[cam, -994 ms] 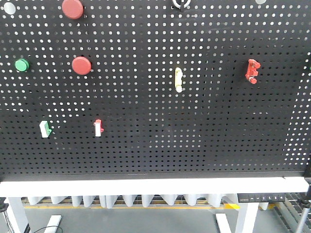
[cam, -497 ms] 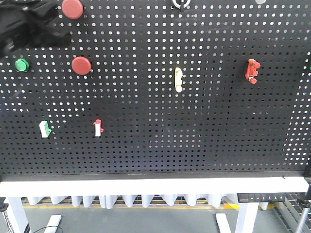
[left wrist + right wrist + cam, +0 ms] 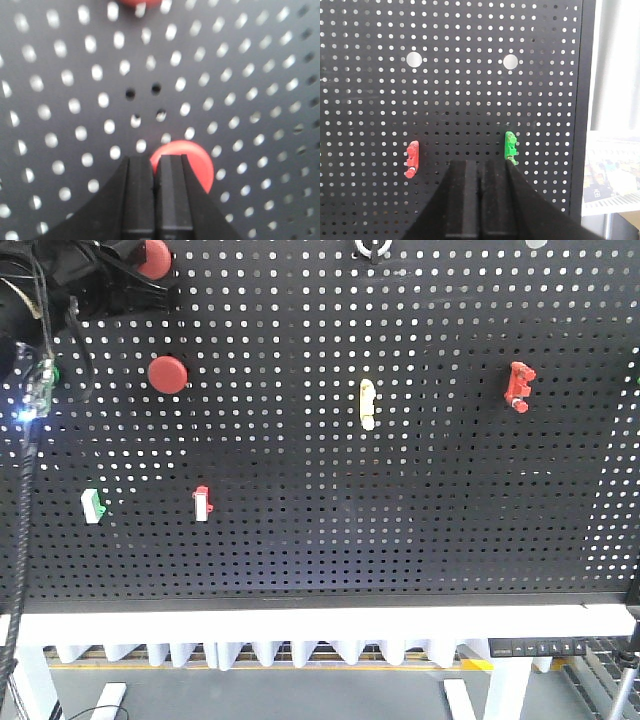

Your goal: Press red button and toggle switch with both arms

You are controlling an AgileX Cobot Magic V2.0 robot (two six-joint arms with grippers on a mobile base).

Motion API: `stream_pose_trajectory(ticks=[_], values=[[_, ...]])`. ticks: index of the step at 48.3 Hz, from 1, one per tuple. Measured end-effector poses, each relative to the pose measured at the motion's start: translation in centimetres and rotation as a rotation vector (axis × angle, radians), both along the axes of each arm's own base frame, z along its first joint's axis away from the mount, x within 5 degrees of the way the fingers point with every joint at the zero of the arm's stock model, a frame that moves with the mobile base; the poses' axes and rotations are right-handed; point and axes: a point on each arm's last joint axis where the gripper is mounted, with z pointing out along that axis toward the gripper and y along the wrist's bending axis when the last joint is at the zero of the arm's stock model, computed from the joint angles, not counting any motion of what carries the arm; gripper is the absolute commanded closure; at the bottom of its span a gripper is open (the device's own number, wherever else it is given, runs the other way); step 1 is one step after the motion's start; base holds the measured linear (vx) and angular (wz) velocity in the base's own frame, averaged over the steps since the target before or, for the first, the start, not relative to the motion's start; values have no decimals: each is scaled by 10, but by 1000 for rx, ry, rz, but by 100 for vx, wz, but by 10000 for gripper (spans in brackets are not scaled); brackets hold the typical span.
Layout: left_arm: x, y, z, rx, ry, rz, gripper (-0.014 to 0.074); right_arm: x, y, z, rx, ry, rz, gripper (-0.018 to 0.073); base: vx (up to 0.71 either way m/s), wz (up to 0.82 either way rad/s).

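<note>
The toggle switch [image 3: 518, 386] sits upright on the upper right of the black pegboard [image 3: 400, 540], with bare perforated panel on all sides. In the right wrist view a green switch [image 3: 510, 148] stands between it and the board's right edge. The right hand [image 3: 480, 167] has its fingers pressed together and holds nothing. It hangs clear of the board, aimed at the gap between those two switches, with the green one just beside its right finger.

The red button [image 3: 157, 257] is at the board's top left corner, partly covered by the dark left arm. In the left wrist view the left hand [image 3: 156, 162] is also pressed together and empty. Its tips are right at that button's face; whether they touch it I cannot tell.

A second red button [image 3: 168, 374] lies just below, apart from the arm. Mid-board is a pale yellow switch [image 3: 367, 403]. Lower left are a red-tipped white switch [image 3: 202, 503] and a green-tipped white switch [image 3: 93, 506], well apart from both hands. A white worktop [image 3: 320, 625] runs under the board's bottom edge.
</note>
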Motion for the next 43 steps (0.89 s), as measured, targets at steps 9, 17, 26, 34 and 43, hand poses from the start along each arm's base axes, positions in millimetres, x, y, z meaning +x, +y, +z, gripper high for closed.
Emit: stream_pose_trajectory(ticks=[9, 17, 26, 34, 43], values=[[2, -1, -2, -30, 15, -8, 594, 0, 0, 0, 0, 0, 0, 559, 0, 0], [6, -3, -5, -34, 22, -12, 594, 0, 0, 0, 0, -1, 0, 559, 0, 0], [9, -4, -8, -34, 26, -15, 594, 0, 0, 0, 1, -1, 0, 559, 0, 0], [9, -5, -8, -35, 26, -18, 594, 0, 0, 0, 1, -2, 0, 559, 0, 0], [-1, -9, -3, -31, 58, -16, 594, 0, 0, 0, 1, -2, 0, 559, 0, 0]])
